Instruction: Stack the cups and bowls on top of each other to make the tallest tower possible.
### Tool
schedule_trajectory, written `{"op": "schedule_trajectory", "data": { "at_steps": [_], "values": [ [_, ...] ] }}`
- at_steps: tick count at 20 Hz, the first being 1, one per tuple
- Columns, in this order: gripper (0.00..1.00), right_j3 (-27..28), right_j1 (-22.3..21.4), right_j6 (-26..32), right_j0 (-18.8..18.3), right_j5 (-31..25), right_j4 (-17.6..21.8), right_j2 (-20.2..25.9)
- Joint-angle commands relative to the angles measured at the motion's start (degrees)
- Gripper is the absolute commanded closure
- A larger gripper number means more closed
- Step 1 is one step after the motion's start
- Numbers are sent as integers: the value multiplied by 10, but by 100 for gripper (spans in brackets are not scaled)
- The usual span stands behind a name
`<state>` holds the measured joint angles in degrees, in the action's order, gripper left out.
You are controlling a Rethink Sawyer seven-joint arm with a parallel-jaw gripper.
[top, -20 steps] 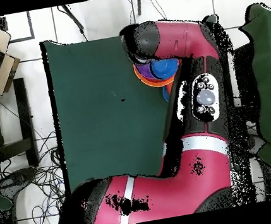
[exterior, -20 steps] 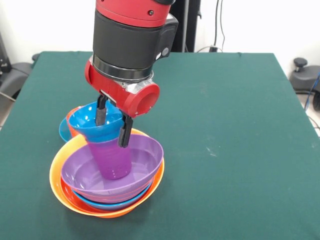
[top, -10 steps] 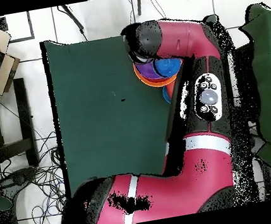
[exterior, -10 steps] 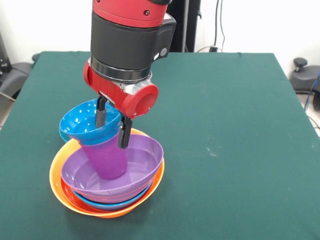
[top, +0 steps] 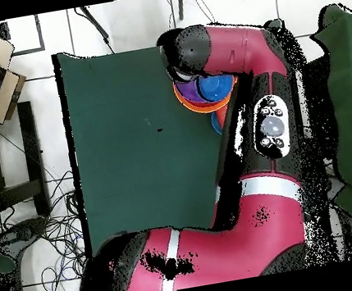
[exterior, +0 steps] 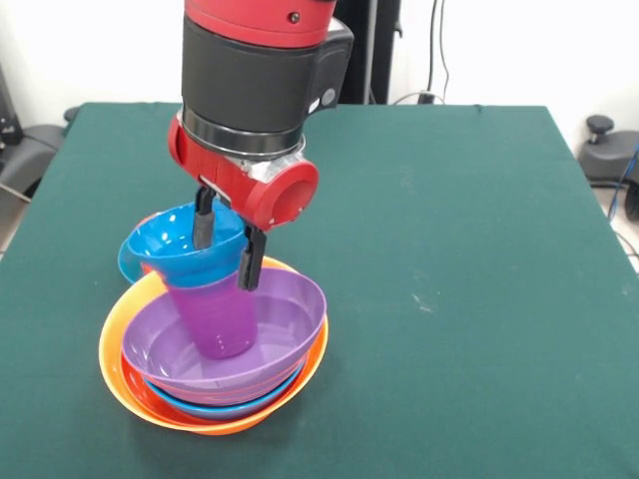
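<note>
My gripper [exterior: 227, 246] is open over the right rim of a small blue bowl [exterior: 180, 244], one finger inside it and one outside. The bowl sits, tilted, on the mouth of the purple cup [exterior: 215, 317]. The cup leans a little to the left inside the purple bowl [exterior: 285, 314]. That bowl is nested in a light blue bowl [exterior: 205, 408], a red-orange bowl [exterior: 138, 383] and the big yellow-orange bowl [exterior: 112, 344]. In the overhead view the tower [top: 198, 97] shows beside the arm, which hides the gripper.
Behind the tower, at its left, the edge of another light blue bowl [exterior: 124, 265] and a sliver of an orange cup in it [exterior: 150, 218] show. The arm's red and black wrist [exterior: 255, 90] hangs over the stack. Green table cloth [exterior: 459, 259] stretches to the right.
The gripper swung the blue bowl left, tipping the purple cup, then came back slightly right. The bowl stays on the cup.
</note>
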<state>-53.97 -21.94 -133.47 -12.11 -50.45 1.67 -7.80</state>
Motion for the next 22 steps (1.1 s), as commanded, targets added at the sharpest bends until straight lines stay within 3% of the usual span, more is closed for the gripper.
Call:
{"op": "schedule_trajectory", "data": {
  "at_steps": [1, 9, 22],
  "values": [
    [0, -17, -15, 80, 4, -75, 13, 56],
    [0, 4, -25, 83, 5, -113, 15, 55],
    [0, -17, -43, 76, 6, -118, 15, 58]
  ]
}}
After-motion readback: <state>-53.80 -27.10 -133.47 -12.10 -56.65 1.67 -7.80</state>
